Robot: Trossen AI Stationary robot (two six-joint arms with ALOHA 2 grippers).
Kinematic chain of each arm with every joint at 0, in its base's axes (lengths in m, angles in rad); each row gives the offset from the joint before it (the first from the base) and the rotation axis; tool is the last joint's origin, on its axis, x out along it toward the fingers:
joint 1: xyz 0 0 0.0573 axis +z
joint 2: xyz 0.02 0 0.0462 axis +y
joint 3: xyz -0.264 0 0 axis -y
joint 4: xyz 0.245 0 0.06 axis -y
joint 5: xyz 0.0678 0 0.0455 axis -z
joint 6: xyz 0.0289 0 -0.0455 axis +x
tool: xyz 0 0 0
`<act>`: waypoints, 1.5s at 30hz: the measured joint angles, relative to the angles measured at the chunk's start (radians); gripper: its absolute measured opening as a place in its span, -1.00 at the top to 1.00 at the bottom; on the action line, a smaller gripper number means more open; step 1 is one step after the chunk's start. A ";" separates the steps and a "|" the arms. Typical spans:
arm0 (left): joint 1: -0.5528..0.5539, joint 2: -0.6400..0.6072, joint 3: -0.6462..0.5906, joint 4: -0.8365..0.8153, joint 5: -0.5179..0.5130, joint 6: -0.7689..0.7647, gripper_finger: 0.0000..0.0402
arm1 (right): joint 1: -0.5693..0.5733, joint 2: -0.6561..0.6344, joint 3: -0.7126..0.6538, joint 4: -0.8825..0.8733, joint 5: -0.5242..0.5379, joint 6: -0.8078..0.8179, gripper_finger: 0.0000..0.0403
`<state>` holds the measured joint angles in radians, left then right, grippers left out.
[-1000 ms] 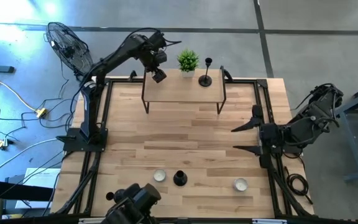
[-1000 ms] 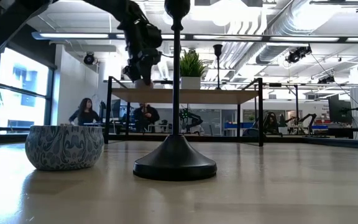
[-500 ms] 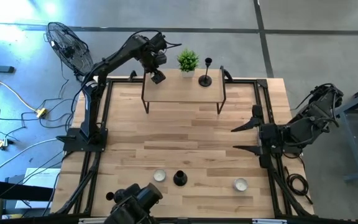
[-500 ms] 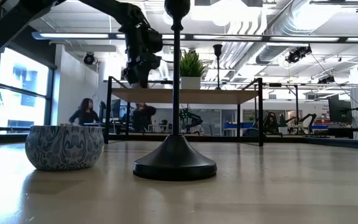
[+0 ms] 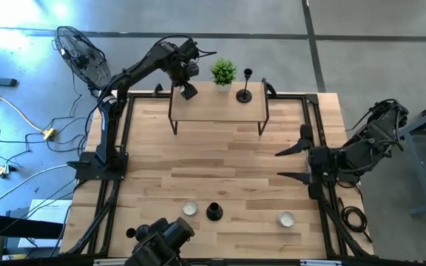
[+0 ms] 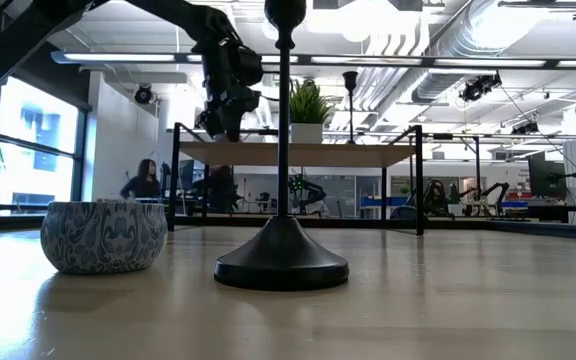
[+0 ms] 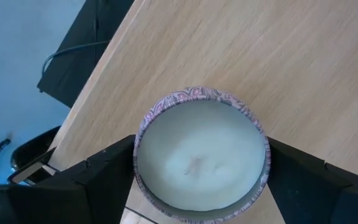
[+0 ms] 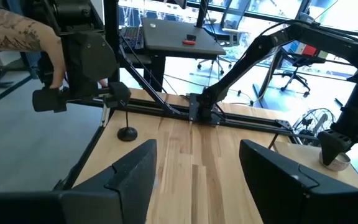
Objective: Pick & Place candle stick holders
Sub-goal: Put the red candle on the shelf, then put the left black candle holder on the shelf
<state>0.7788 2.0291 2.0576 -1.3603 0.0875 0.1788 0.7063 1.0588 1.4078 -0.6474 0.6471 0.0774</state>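
- One candlestick holder (image 5: pixel 244 91) stands on the small raised shelf (image 5: pixel 220 109) at the far end of your table (image 5: pixel 220 170), beside a potted plant (image 5: pixel 223 72).
- Another holder (image 5: pixel 214 212) stands near the table's front edge between two small bowls (image 5: pixel 189 209).
- Your left gripper (image 5: pixel 187 89) hovers at the shelf's left end, its jaws spread around a candle tin (image 7: pixel 201 155) without pinching it.
- Your right gripper (image 5: pixel 288 164) waits at the table's right side, released and empty.

No legible text, labels, brand marks or nos. anywhere in these views.
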 joint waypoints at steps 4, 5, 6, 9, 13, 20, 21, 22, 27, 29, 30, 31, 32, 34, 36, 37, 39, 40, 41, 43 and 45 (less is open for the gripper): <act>0.000 0.008 -0.004 -0.007 0.004 0.000 -0.64 | 0.000 0.000 0.000 0.000 0.000 0.000 -0.11; 0.000 0.006 -0.004 -0.006 0.003 0.000 -0.65 | 0.000 0.000 0.000 0.000 0.000 0.000 -0.11; 0.000 0.005 -0.004 -0.006 0.003 0.000 -0.65 | 0.000 0.000 0.000 0.000 0.000 0.000 -0.11; 0.000 0.004 -0.003 -0.004 0.002 0.000 -0.66 | 0.000 0.000 0.000 -0.001 0.000 0.000 -0.11; 0.000 0.004 -0.003 -0.004 0.001 -0.013 -0.66 | 0.000 0.000 0.000 -0.010 0.000 0.000 -0.11; 0.000 0.004 0.074 -0.036 -0.018 -0.013 -0.67 | 0.000 0.000 0.000 -0.019 0.000 0.001 -0.11; 0.000 0.004 0.094 -0.045 -0.023 -0.008 -0.67 | 0.000 0.000 0.000 -0.021 0.000 0.001 -0.11; 0.000 0.003 0.115 -0.049 -0.027 -0.006 -0.67 | 0.000 0.000 0.000 -0.022 0.000 0.001 -0.11; 0.000 0.003 0.231 -0.104 -0.027 -0.002 -0.67 | 0.000 0.000 0.000 -0.023 0.000 0.001 -0.11; 0.000 0.002 0.288 -0.132 -0.027 -0.002 -0.67 | 0.000 0.000 0.000 -0.023 0.000 0.001 -0.11; 0.000 -0.001 0.300 -0.139 -0.028 -0.002 -0.67 | 0.000 0.000 0.000 -0.023 0.000 0.001 -0.11; -0.005 -0.020 0.290 -0.132 -0.027 -0.002 -0.67 | 0.000 0.000 0.000 -0.023 0.000 0.001 -0.11; -0.007 -0.037 0.278 -0.128 -0.026 0.000 -0.67 | 0.000 0.000 0.000 -0.023 0.000 0.001 -0.11; -0.008 -0.065 0.280 -0.146 -0.017 0.008 -0.67 | 0.000 0.000 0.000 -0.023 0.000 0.001 -0.11; -0.008 -0.088 0.298 -0.180 0.001 0.004 -0.67 | 0.000 0.000 0.000 -0.023 0.000 0.001 -0.11; -0.008 -0.104 0.299 -0.190 0.014 0.000 -0.67 | 0.000 0.000 0.000 -0.023 0.001 0.000 -0.11; -0.011 -0.139 0.292 -0.211 0.058 -0.013 -0.67 | 0.000 0.000 0.000 -0.023 0.001 -0.004 -0.11; -0.016 -0.156 0.292 -0.216 0.082 -0.027 -0.67 | 0.000 0.000 0.000 -0.023 0.001 -0.005 -0.11; -0.022 -0.173 0.292 -0.212 0.111 -0.044 -0.67 | 0.000 0.000 0.000 -0.023 0.001 -0.006 -0.11; -0.032 -0.211 0.292 -0.212 0.195 -0.092 -0.67 | 0.000 0.000 0.000 -0.023 0.001 -0.010 -0.11; -0.057 -0.246 0.292 -0.212 0.323 -0.133 -0.67 | 0.000 0.000 0.000 -0.023 0.000 -0.013 -0.11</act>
<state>0.7214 1.7830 2.3497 -1.5719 0.4108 0.0459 0.7067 1.0588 1.4078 -0.6701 0.6476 0.0647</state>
